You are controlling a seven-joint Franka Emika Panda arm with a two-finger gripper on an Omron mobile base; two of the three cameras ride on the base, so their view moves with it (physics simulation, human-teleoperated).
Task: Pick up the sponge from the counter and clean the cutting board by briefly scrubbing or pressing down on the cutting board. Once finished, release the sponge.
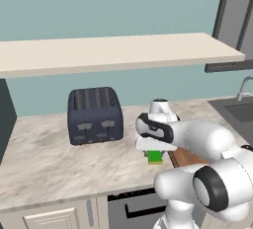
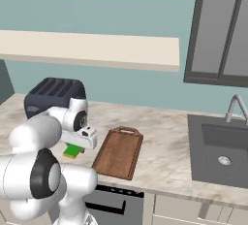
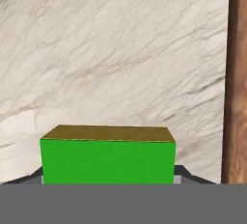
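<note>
Tool (image 1: 155, 155) of mine hangs low over the counter (image 1: 44, 164), pinching the sponge (image 1: 155, 157); a toaster (image 1: 95, 115) stands beyond it. From the right, the cutting board (image 2: 117, 152) lies just beside my tool (image 2: 75, 147). Along the hand, the sponge (image 3: 107, 160) sits between my fingertips (image 3: 192, 176).

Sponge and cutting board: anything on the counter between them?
No. In the hand view only bare marbled counter separates the sponge from the cutting board; the right base view agrees.
</note>
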